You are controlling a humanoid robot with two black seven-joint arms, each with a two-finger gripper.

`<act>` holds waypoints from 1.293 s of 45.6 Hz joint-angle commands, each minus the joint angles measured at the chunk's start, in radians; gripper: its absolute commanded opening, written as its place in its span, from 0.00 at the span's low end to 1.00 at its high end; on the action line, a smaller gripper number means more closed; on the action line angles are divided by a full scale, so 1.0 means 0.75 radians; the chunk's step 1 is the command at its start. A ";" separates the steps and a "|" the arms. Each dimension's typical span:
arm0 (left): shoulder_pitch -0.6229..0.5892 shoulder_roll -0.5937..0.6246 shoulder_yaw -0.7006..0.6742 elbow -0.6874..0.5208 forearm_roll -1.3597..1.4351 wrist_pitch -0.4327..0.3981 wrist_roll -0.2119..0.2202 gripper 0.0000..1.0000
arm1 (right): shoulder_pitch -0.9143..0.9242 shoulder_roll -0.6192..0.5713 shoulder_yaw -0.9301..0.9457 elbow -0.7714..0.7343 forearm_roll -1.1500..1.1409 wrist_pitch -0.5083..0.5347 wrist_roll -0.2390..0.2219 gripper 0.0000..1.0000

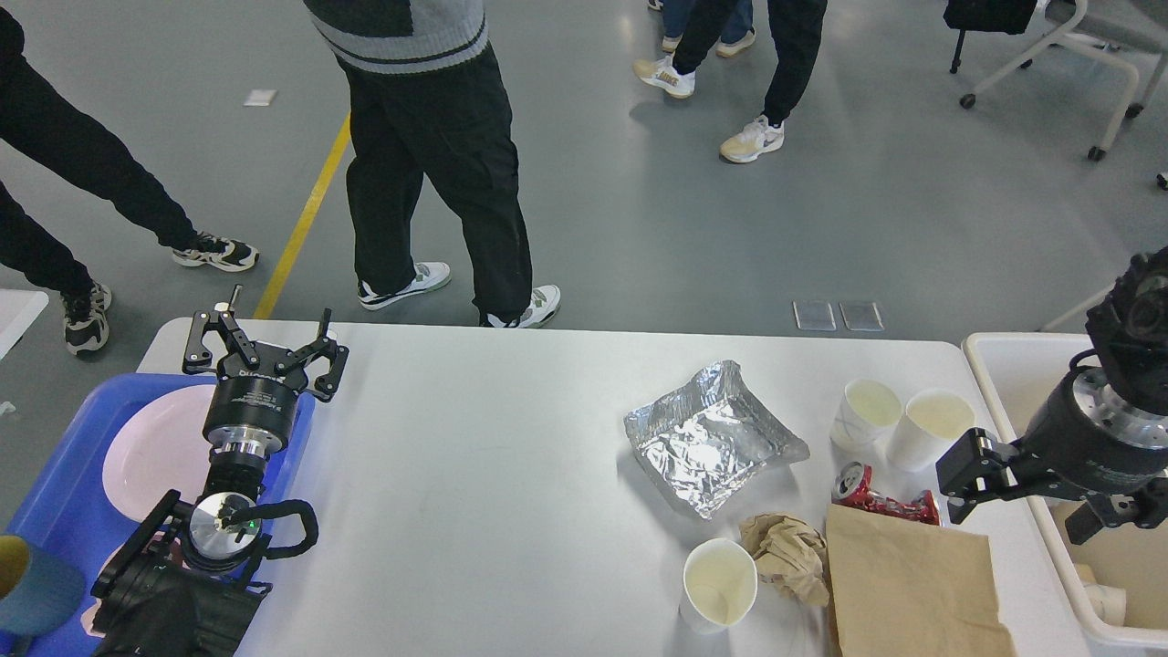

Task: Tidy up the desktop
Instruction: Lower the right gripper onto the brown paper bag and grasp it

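The white desktop (474, 474) carries litter on its right half: a crumpled foil tray (712, 438), two paper cups (867, 412) (931, 427) side by side, a third paper cup (718, 584) near the front, a crushed red can (878, 497), a ball of brown paper (787, 555) and a flat brown paper bag (912, 584). My right gripper (1017, 511) hangs open and empty over the desktop's right edge, just right of the can. My left gripper (265, 345) stands open and empty at the far left, above the blue tray's edge.
A cream-white bin (1013, 429) sits off the right edge with scraps inside. The blue tray (55, 493) at left holds a pink plate (146, 447) and a blue cup (32, 589). People stand on the floor beyond the table.
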 commanded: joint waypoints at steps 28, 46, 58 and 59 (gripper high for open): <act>0.000 0.000 0.000 0.000 0.000 -0.002 0.000 0.96 | -0.810 0.056 0.073 -0.258 -0.075 -0.664 0.237 1.00; 0.000 0.000 0.000 0.000 0.000 -0.002 0.000 0.96 | -0.970 0.091 0.100 -0.301 -0.058 -0.824 0.233 0.45; -0.002 0.000 0.000 0.000 0.000 -0.004 0.000 0.96 | -0.970 0.091 0.100 -0.281 -0.046 -0.824 0.226 0.00; 0.000 0.000 0.000 0.000 0.000 -0.002 0.000 0.96 | -0.970 0.091 0.100 -0.279 -0.046 -0.824 0.226 0.00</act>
